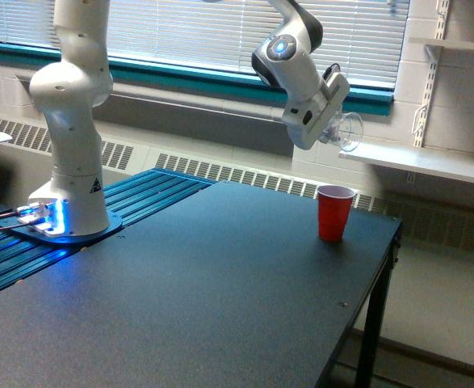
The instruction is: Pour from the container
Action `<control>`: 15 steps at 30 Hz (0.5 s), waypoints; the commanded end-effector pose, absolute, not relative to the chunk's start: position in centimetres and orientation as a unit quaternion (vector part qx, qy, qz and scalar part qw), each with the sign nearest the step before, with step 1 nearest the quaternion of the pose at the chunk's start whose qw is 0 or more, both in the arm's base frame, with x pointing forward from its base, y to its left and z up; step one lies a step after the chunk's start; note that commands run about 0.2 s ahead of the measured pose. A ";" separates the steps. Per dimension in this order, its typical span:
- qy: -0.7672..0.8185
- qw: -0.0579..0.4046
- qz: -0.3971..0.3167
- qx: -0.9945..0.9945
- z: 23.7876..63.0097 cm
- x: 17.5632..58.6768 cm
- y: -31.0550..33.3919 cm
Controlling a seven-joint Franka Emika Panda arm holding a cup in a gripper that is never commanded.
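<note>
My gripper (331,129) is shut on the clear plastic container (346,132), high above the table's far right part. The container lies tipped on its side, its round rim facing the exterior view's right. Its contents are too small to make out. Below it and slightly to the left stands the red plastic cup (334,212), upright and open-topped on the dark table (204,283). A clear gap of air separates the container from the red cup.
The arm's white base (69,194) stands on a blue ribbed plate (132,202) at the left. A white shelf (422,162) juts from the wall just right of the container. The table's right edge (374,299) drops off close to the red cup.
</note>
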State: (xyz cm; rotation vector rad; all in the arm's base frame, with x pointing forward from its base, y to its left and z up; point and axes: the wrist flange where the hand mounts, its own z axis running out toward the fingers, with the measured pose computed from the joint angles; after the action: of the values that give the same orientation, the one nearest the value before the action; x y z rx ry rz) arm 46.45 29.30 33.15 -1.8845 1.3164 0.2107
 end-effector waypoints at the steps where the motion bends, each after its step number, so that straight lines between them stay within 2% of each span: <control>1: 0.522 0.417 0.071 -0.740 32.7 46.4 27.9; 15: 0.537 0.415 0.107 -0.726 30.3 45.0 28.1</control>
State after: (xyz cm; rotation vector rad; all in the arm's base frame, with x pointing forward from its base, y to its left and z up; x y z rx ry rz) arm 45.43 27.78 30.86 -1.8252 1.3721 0.2515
